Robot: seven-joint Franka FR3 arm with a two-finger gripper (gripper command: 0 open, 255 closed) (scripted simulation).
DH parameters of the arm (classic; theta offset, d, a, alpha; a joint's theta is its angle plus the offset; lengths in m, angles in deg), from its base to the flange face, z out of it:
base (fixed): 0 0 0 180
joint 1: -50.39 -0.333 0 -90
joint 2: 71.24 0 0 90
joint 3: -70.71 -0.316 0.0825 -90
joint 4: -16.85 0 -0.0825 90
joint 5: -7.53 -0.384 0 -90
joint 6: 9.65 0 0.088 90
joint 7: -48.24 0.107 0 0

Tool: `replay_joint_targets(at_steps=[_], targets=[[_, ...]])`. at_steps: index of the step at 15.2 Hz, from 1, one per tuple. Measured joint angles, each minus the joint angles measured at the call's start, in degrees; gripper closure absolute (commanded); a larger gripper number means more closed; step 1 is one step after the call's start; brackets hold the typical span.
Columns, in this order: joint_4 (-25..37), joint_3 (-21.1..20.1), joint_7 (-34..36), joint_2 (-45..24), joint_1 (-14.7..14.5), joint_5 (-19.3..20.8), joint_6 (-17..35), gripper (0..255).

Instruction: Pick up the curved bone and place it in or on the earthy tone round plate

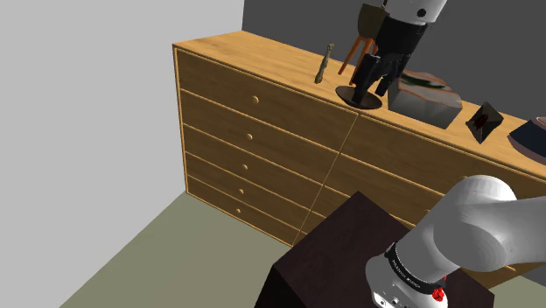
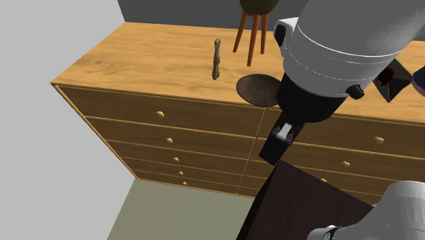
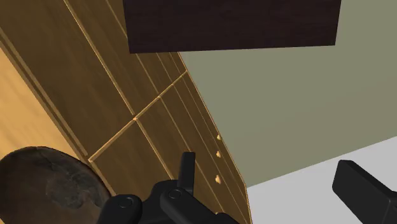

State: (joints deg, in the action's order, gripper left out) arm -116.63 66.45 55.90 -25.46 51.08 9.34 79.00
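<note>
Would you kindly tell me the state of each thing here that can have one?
Light wooden dresser: every drawer in view shut.
All-black two-finger gripper: open, holding nothing.
Olive-brown curved bone: standing on end on the dresser's top, apart from the plate, not held.
Dark brown round plate: empty, on the dresser's top.

- The dresser (image 1: 262, 131) is wood with a clear grain, smooth and with a soft shine.
- The round plate (image 2: 257, 88) is dark brown, mottled, rough-looking and matt.
- The bone (image 2: 216, 58) looks rough and dull.
- The arm (image 2: 340, 41) has a white, smooth, slightly glossy shell.
- The gripper (image 3: 264, 162) is matt black.
</note>
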Motion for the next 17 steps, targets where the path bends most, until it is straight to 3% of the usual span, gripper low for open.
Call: replay_joint_targets(at_steps=[9,17], targets=[[5.9,6.2,-6.3,-9.8,1.9,2.2,7.2,0],[18.4,13.2,-14.1,-23.7,3.0,1.3,12.2,0]])
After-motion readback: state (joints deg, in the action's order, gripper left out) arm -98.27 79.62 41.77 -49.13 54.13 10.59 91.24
